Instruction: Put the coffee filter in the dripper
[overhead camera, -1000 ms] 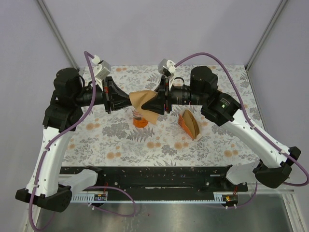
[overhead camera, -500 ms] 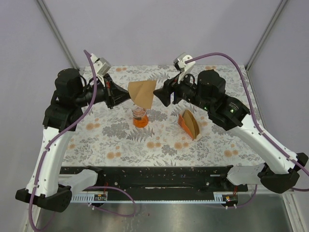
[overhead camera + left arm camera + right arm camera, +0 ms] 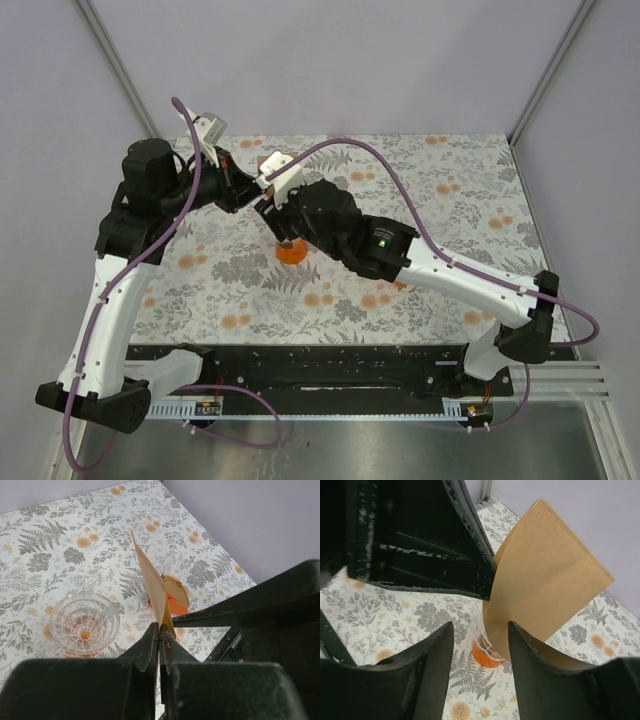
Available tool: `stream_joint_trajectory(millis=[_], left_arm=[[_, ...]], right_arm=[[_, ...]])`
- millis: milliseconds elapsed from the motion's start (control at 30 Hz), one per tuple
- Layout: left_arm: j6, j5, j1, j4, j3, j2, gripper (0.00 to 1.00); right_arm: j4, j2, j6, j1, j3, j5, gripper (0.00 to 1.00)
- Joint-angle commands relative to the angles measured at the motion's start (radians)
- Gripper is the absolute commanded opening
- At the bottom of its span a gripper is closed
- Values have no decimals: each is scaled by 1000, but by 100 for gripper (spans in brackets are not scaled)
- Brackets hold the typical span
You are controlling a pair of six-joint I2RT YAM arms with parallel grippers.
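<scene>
Pinching the coffee filter (image 3: 151, 585) at its side edge, the left gripper (image 3: 160, 628) has both black fingers pressed flat together on the paper. Filter: thin light-brown paper, fan-shaped, with a fine ribbed crimp along one straight edge. Seen edge-on from the left wrist, broadside from the right wrist. It hangs in the air above the table (image 3: 75, 530), not inside the dripper (image 3: 84, 625).

Dripper: clear cut glass with radial ribs, round funnel mouth, orange base. Stands upright on the floral-printed cloth, below and beside the held paper.

Right gripper (image 3: 480, 630): matte black fingers spread wide, close under the filter's lower curved edge. Cannot tell whether they touch the paper.

Beyond the filter, a beige wedge-shaped holder (image 3: 176, 599) with orange showing, partly hidden.

Top view: right arm (image 3: 400, 250) reaches across to the left arm's claw, covering the paper.
</scene>
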Motion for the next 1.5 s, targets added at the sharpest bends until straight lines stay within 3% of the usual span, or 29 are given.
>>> stream_joint_trajectory(millis=[0, 167, 233, 400, 533, 600, 733, 900, 1033, 1467], left_arm=[[-28, -35, 8, 30, -5, -4, 0], [-32, -25, 8, 40, -9, -3, 0], [-28, -26, 8, 43, -11, -1, 0], [-25, -25, 8, 50, -17, -3, 0], [-23, -17, 9, 51, -20, -6, 0], [-20, -15, 8, 51, -20, -9, 0], [-22, -6, 8, 51, -18, -14, 0], [0, -32, 8, 47, -20, -12, 0], [1, -26, 8, 48, -22, -11, 0], [-16, 0, 8, 54, -12, -15, 0]], right_arm=[[97, 26, -62, 13, 70, 99, 52], [123, 33, -71, 13, 68, 117, 41], [116, 33, -71, 13, 68, 105, 41], [102, 22, -63, 13, 67, 86, 54], [113, 17, -80, 13, 68, 97, 34], [105, 22, -89, 13, 79, 103, 31], [88, 45, -99, 13, 100, 112, 31], [74, 36, -97, 13, 102, 117, 38], [77, 26, -103, 13, 102, 136, 34], [59, 97, -119, 13, 140, 209, 36]])
